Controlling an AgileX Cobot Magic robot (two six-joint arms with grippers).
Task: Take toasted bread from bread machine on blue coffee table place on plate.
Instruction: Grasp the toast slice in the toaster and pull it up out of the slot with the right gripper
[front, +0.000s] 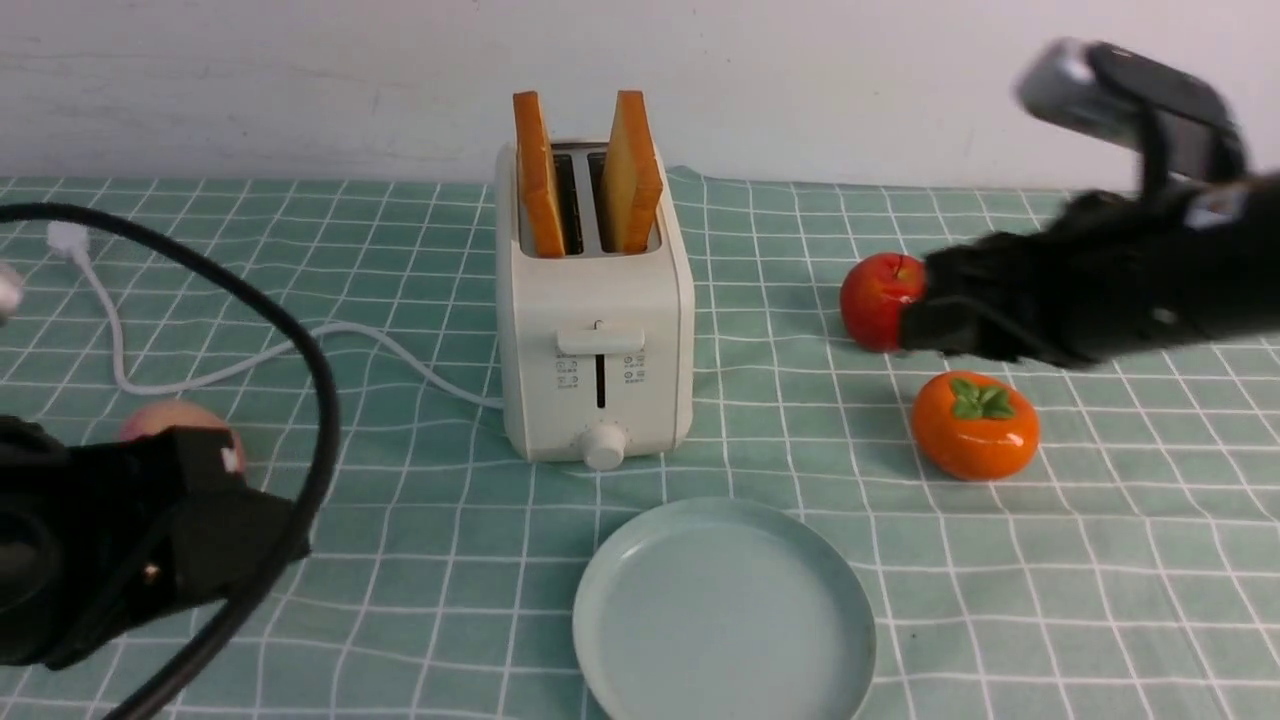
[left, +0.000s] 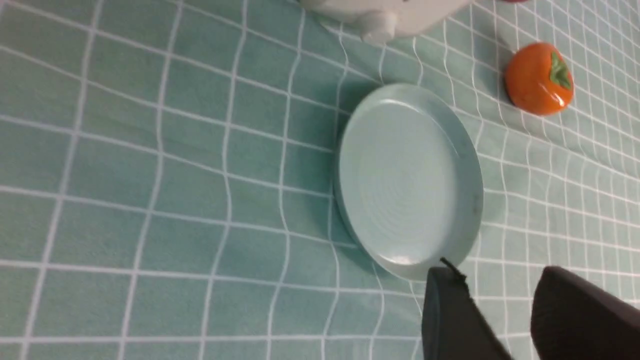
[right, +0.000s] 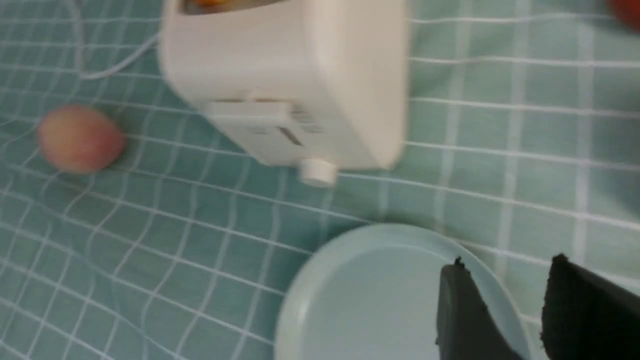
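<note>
The cream-white bread machine (front: 595, 300) stands mid-table on the blue coffee table (front: 1100, 560). Two slices of toasted bread (front: 540, 175) (front: 630, 170) stick up from its slots. In front of it lies the pale blue-green plate (front: 725, 610), with nothing on it. My left gripper (front: 285, 540) hangs at the near left; in its wrist view it (left: 497, 272) is open and holds nothing, just beside the plate (left: 405, 180). My right gripper (front: 915, 325) hangs blurred at the right, in front of the apple. It (right: 507, 262) is open and holds nothing, over the plate's rim (right: 360, 300).
A red apple (front: 875, 295) and an orange persimmon (front: 975, 425) lie right of the bread machine. A peach (front: 165, 420) lies at the left, partly behind my left arm. The white cord (front: 300, 345) trails left from the toaster. A black cable (front: 320, 400) loops at the near left.
</note>
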